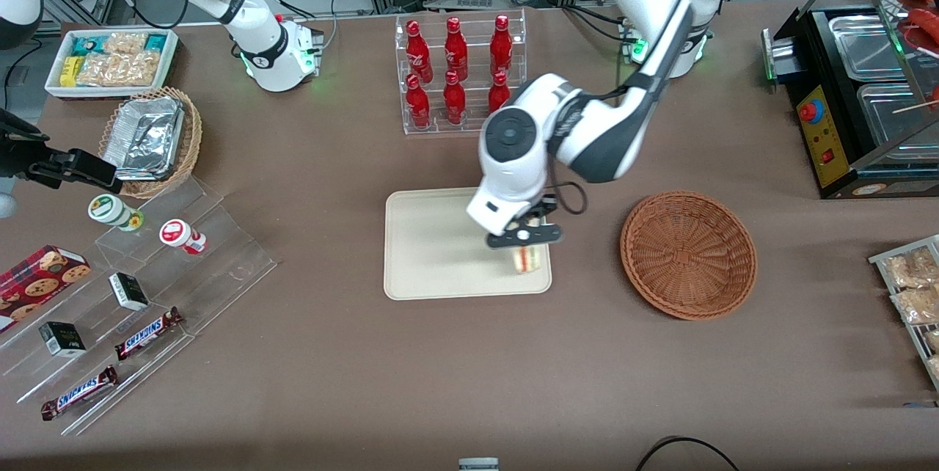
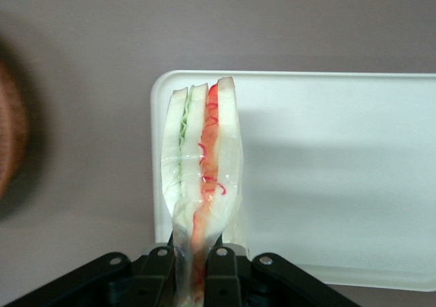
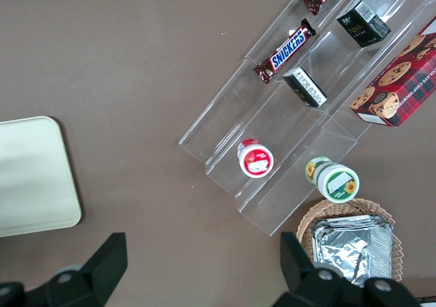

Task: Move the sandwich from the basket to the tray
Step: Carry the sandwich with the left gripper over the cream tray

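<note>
The claw (image 1: 525, 238) was clamped on the wrapped sandwich (image 2: 203, 178), holding it edge-up over the corner of the cream tray (image 1: 433, 251) nearest the reddish-brown wicker basket (image 1: 688, 254), which stood empty. To finish well, the sandwich probably needed lowering until its bottom edge touched the tray, a little inward from the rim, before the fingers (image 2: 221, 273) parted; released higher, the tall wedge could topple toward the worktop (image 1: 469, 383). The arm reached over the tray, wrist pointing down.
</note>
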